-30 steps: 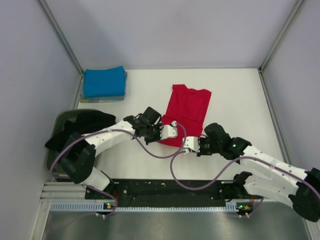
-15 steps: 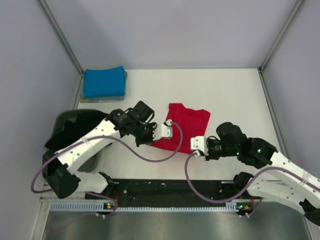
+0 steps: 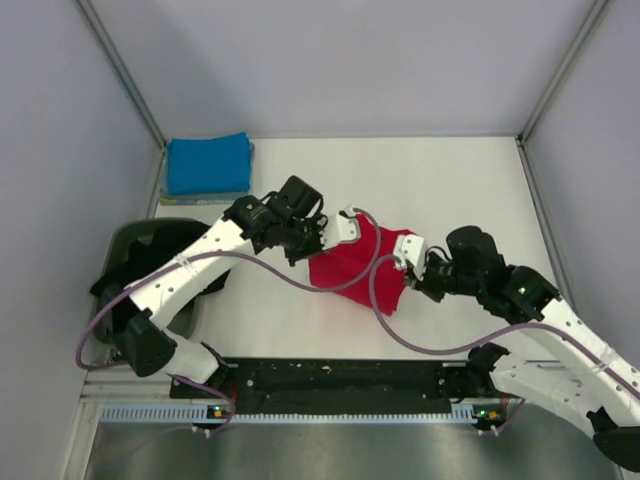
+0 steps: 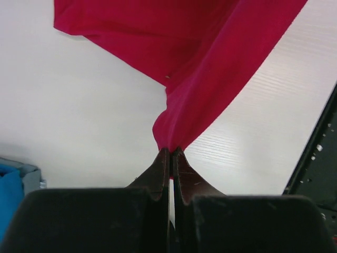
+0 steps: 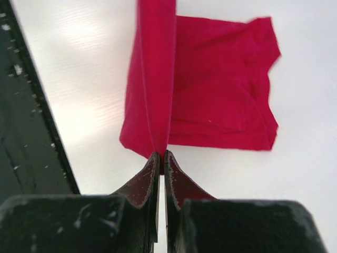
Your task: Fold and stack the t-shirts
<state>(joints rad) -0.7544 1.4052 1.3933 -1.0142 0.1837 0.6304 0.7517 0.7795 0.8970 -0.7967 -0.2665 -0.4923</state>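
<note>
**Top view.** The red t-shirt (image 3: 350, 268) hangs bunched over the middle of the white counter (image 3: 480, 180), somewhat toward the near edge. It is lifted between 2 grippers. The left gripper (image 3: 347, 228) has its left upper edge and the right gripper (image 3: 408, 248) has its right upper edge. The cloth sags between them into a point aimed at the near edge. A folded blue t-shirt (image 3: 207, 163) lies in the far left corner on top of a thin stack. A dark tub (image 3: 150, 235) sits at the left edge, toward the near side, and what it holds is too dark to tell. A black rail (image 3: 340, 375) runs along the near edge.

**Left wrist view.** The left gripper (image 4: 169, 153) has its 2 fingers pressed together, pinching a narrow gather of the red t-shirt (image 4: 200, 52). From the tips the cloth fans out wide above the white surface. A sliver of the blue t-shirt (image 4: 8, 195) shows at the lower left, and the black rail (image 4: 321, 158) shows at the right.

**Right wrist view.** The right gripper (image 5: 161, 156) is likewise clamped tight on a fold of the red t-shirt (image 5: 210, 89). A taut vertical pleat rises from the tips, and the rest of the shirt spreads to its right. The black rail (image 5: 26, 132) lies along the left.
</note>
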